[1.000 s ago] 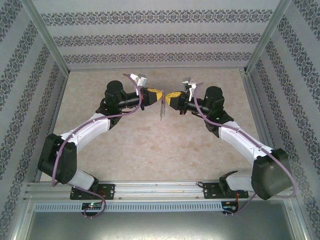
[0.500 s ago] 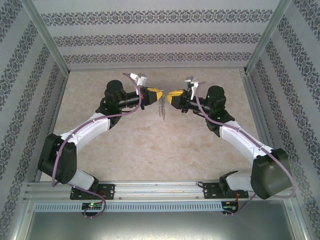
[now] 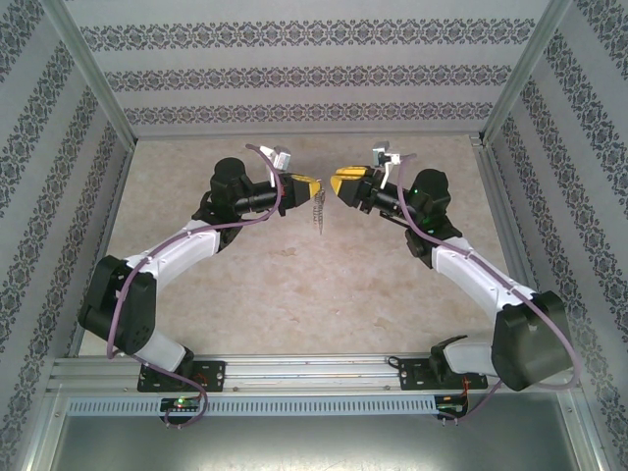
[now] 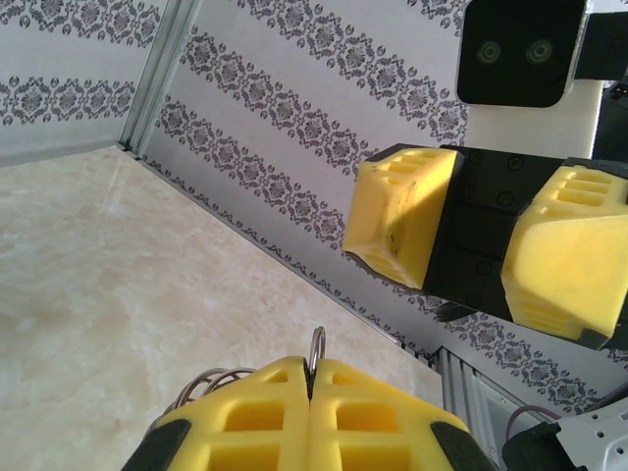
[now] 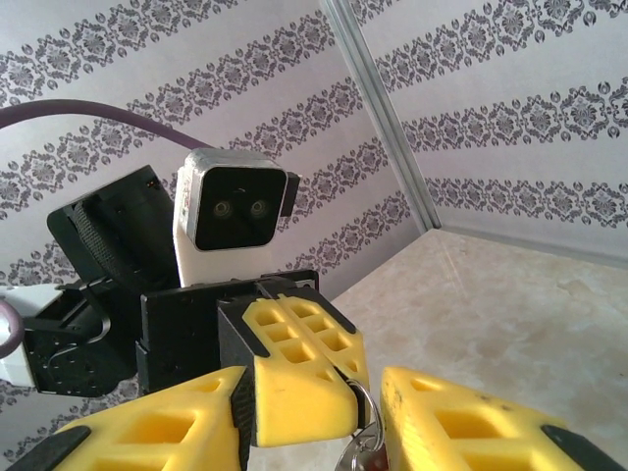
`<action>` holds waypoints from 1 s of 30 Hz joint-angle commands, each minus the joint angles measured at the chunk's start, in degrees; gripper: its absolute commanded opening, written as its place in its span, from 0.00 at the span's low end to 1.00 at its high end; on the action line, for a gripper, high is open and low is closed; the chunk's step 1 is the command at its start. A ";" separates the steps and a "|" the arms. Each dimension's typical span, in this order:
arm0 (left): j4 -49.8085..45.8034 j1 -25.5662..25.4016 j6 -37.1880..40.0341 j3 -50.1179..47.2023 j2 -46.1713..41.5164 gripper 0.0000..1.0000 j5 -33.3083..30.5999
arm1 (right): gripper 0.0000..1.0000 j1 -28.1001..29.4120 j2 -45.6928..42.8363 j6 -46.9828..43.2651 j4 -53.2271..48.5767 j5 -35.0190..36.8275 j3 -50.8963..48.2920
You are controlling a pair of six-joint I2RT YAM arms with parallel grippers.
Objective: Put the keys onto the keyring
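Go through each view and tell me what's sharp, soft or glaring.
Top view: even light, hardly any shadow, keyring tiny and indistinct. Left wrist view: left fingers crisp, wallpaper sharp. Right wrist view: right fingers slightly soft, pale sheen on the table.

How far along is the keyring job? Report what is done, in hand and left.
Done: the round grey metal wire keyring is off the table, hanging from the shut left gripper. In hand: the right gripper faces it close by, jaws apart. Left: confirming that the small red-headed key is on the ring; these pictures cannot settle that.
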 commanded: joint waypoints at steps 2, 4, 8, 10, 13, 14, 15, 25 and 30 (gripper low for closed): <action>3.03 -1.04 -0.37 1.91 0.14 0.00 0.54 | 0.40 0.34 1.94 1.74 3.79 -1.89 -0.13; 3.05 -1.10 -0.38 1.97 0.17 0.00 0.56 | 0.40 0.40 2.54 1.82 3.79 -2.09 -0.31; 3.17 -1.13 -0.36 2.06 0.17 0.00 0.58 | 0.40 0.60 3.82 1.91 5.05 -2.39 -0.71; 3.12 -1.16 -0.31 2.10 0.17 0.00 0.69 | 0.40 0.68 4.44 2.01 5.43 -2.86 -0.82; 3.18 -1.13 -0.34 2.17 0.24 0.00 0.53 | 0.39 0.84 5.23 2.42 6.06 -3.68 -0.92; 3.13 -1.13 -0.31 2.23 0.31 0.00 0.53 | 0.39 0.91 5.52 2.49 6.30 -4.01 -1.11; 3.16 -1.18 -0.27 2.23 0.36 0.00 0.56 | 0.39 0.93 5.61 2.58 6.59 -4.19 -1.23; 3.17 -1.18 -0.37 2.77 0.74 0.00 0.78 | 0.35 1.15 6.68 3.27 8.10 -5.78 -2.12; 3.57 -1.28 -0.79 2.69 0.90 0.00 1.05 | 0.30 1.26 7.26 3.89 8.80 -5.86 -1.57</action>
